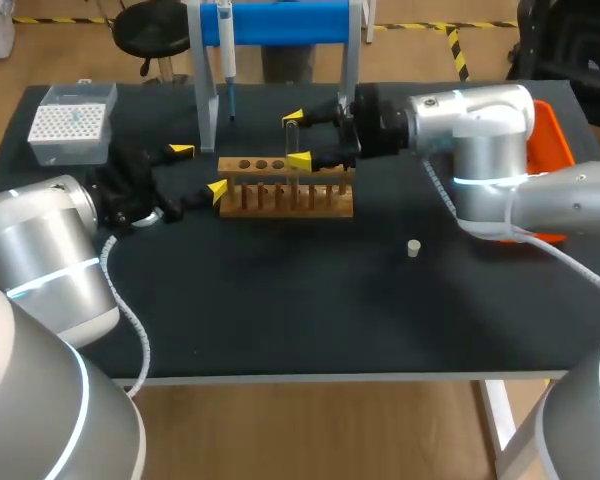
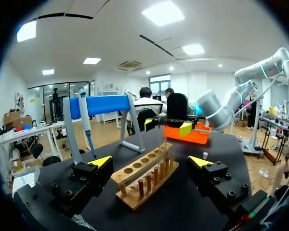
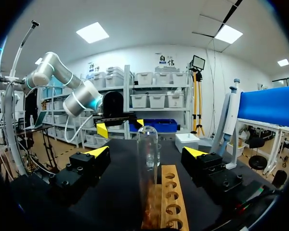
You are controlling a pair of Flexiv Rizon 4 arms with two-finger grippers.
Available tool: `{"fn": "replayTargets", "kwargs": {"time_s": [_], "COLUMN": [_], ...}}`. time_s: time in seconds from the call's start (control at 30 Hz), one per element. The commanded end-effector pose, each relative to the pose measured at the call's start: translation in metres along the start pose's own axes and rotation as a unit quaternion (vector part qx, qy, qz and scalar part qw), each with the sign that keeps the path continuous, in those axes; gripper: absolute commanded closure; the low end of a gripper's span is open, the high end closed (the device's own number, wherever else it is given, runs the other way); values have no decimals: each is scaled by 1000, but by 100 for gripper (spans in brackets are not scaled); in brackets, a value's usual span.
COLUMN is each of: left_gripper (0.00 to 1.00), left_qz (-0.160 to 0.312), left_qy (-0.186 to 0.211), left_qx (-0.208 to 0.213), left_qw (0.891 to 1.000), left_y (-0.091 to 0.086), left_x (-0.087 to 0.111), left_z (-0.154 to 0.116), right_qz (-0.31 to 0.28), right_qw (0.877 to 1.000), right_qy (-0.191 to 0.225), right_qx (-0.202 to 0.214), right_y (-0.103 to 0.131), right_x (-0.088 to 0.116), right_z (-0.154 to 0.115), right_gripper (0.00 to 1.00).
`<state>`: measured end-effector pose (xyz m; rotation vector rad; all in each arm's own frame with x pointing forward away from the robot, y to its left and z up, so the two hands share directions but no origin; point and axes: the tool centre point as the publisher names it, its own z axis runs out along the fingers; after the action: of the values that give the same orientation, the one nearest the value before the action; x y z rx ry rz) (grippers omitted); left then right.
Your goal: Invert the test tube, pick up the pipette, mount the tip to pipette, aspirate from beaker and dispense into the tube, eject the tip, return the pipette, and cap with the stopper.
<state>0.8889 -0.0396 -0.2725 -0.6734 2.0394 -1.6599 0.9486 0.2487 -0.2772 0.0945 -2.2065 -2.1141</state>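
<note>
Squarely, tube stands within right tool (untouched).

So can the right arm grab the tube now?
Probably yes. The right gripper is open with a finger on each side of the tube, which stands in the rack, and nothing else sits between them.

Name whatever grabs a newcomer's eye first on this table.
The wooden rack in the middle of the table, with a test tube standing in it, rounded end up. The right gripper, open, brackets the tube; the left gripper, open, sits at the rack's left end. A blue stand rises behind.
</note>
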Motion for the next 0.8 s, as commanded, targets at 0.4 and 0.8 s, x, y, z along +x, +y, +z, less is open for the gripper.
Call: {"fn": "replayTargets", "kwargs": {"time_s": [0.4,0.8], "left_gripper": [0,0], "left_qz": [0,0], "left_qy": [-3,-3], "left_qx": [0,0], "left_qw": [1000,1000], "left_y": [0,0], "left_x": [2,2], "left_z": [1,1], "right_qz": [0,1], "right_qw": [1000,1000], "right_qy": [7,4], "right_qx": [-20,-12], "right_y": [0,-4], "right_x": [-5,-5], "right_z": [8,8], "right_gripper": [11,73]}}
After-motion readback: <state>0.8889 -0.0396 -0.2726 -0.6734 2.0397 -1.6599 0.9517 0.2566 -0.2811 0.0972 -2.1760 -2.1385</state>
